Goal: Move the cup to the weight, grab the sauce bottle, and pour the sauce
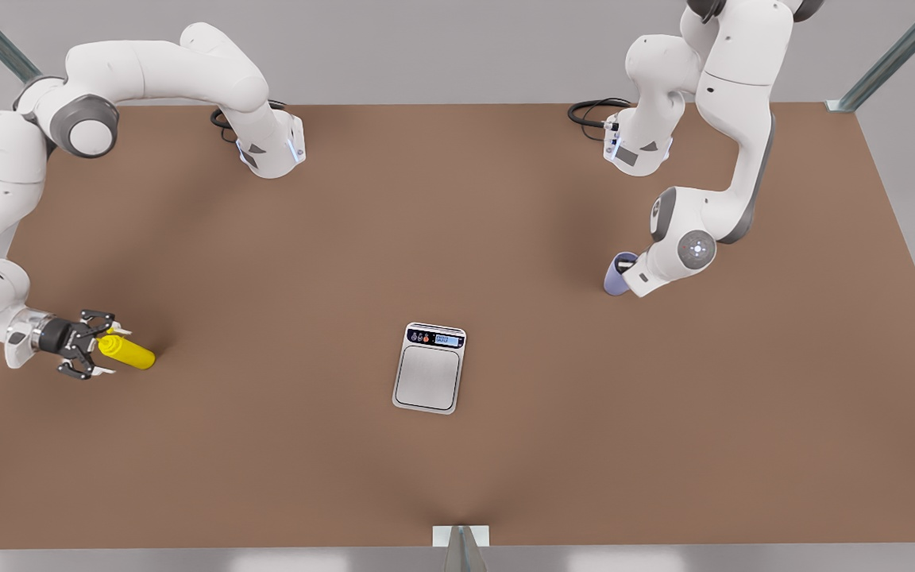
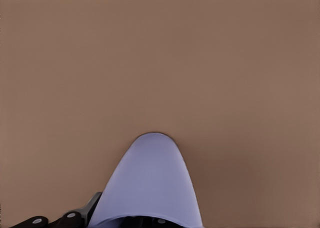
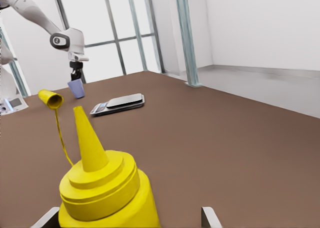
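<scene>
The cup (image 1: 619,274) sits in the left end effector (image 1: 624,274), the sauce bottle (image 1: 128,351) between the right end effector's (image 1: 100,353) spread fingers.

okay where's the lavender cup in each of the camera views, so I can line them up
Front view: the cup stands on the table toward the front view's right, at the left gripper.
Left wrist view: the cup sits close up at the gripper, brown table beyond.
Right wrist view: the cup is far off, under the other arm's gripper.
Shared landmark: the scale, also in the right wrist view beside the cup.
</scene>
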Robot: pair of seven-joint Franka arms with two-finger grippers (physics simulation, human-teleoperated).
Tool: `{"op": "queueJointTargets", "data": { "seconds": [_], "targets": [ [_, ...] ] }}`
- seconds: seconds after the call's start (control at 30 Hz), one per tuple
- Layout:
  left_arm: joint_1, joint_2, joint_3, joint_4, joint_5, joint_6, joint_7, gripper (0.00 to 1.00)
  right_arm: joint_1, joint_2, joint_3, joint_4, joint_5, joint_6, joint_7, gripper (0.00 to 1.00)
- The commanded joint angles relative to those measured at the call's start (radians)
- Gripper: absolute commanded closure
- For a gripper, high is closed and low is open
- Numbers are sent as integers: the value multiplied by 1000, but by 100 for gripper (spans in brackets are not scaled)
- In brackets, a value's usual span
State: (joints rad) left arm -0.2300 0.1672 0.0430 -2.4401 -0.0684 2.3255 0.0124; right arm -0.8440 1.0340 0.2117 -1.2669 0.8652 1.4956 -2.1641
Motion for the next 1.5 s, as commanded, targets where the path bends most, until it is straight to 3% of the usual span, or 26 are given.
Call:
{"op": "queueJointTargets", "data": {
  "seconds": [0.0, 0.27, 0.3, 0.33, 0.37, 0.63, 0.73, 0.97, 1.23, 1.47],
  "targets": [
    [1, 0, 0, 3, -2, 0, -2, 71, 2, 1, 0, 0, 0, 0, -6, 0],
    [3, 25, 0, 19, -22, 25, -5, 71, 42, 23, 2, -6, 21, 9, -5, 0],
    [3, 31, 0, 26, -24, 25, -5, 71, 45, 21, 0, -6, 11, 14, 3, 48],
    [3, 31, 0, 26, -24, 25, -5, 74, 54, 21, 0, -6, 8, 25, 1, 50],
    [3, 31, 0, 26, -25, 25, -5, 79, 97, 21, 0, -6, 3, 35, 3, 50],
    [3, 29, -2, 61, -25, 23, -11, 79, 183, -3, 0, -5, -38, 72, 61, 57],
    [3, 17, -12, 141, -42, 11, -106, 79, 197, -25, 3, -2, -46, 72, 76, 57],
    [-190, 422, -41, 897, -154, -256, -708, 79, 347, -155, 11, 76, -132, 72, 257, 57],
    [-341, 643, -112, 1257, -169, -258, -1219, 79, 641, -262, 11, 97, -225, 262, 451, 57],
    [-379, 736, -109, 1342, -116, -189, -1282, 79, 810, -287, 9, 89, -313, 383, 599, 56]
  ]
}}
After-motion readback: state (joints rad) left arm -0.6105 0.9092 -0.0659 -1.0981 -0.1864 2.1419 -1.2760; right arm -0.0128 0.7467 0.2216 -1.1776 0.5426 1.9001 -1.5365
